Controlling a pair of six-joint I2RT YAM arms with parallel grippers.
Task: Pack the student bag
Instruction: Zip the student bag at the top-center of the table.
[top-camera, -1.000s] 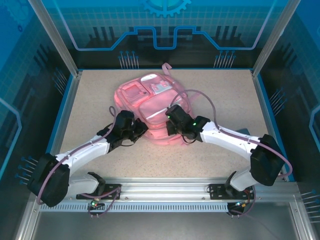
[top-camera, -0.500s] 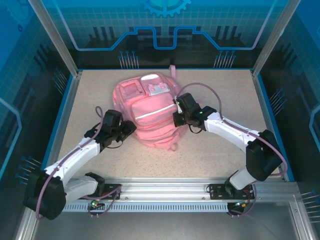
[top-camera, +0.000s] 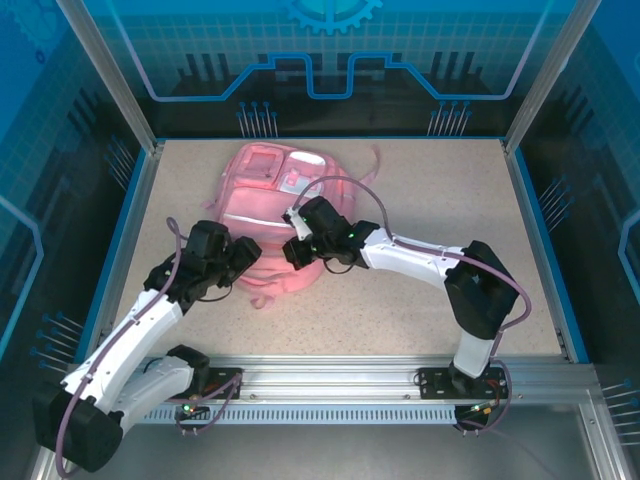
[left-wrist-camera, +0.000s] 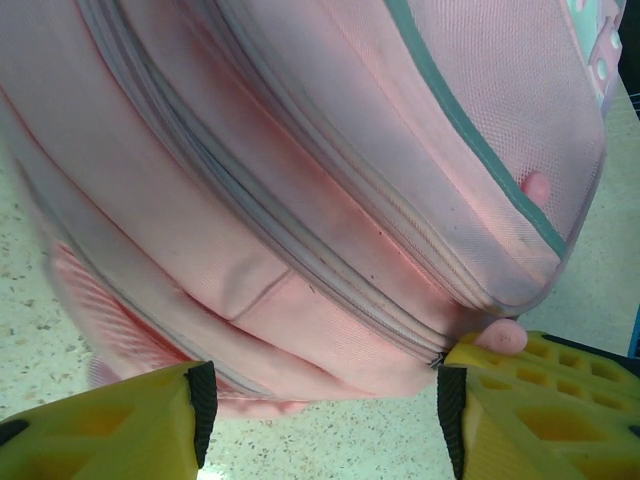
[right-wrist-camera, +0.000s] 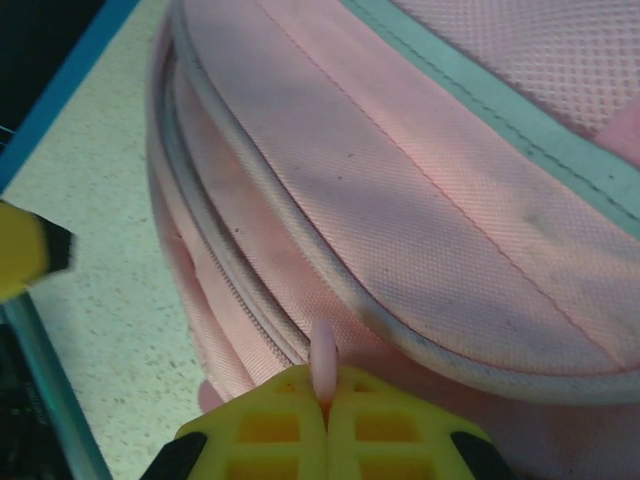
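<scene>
Pink fabric all over the student bag (top-camera: 262, 200), with grey zips, teal piping and a whitish patch toward its far end. Lies flat left of the middle of the surface (top-camera: 450, 200) and reaches close to the far edge. Leaves the right half and a strip along the near edge bare. At the bag's near left corner, for the left gripper (left-wrist-camera: 320, 400): gapes wide, yellow fingers (left-wrist-camera: 110, 425) either side of the bulging end, holding nothing. For the right gripper (right-wrist-camera: 322, 410): pinches tight on a pink zip pull (right-wrist-camera: 322, 365) at the near side.
</scene>
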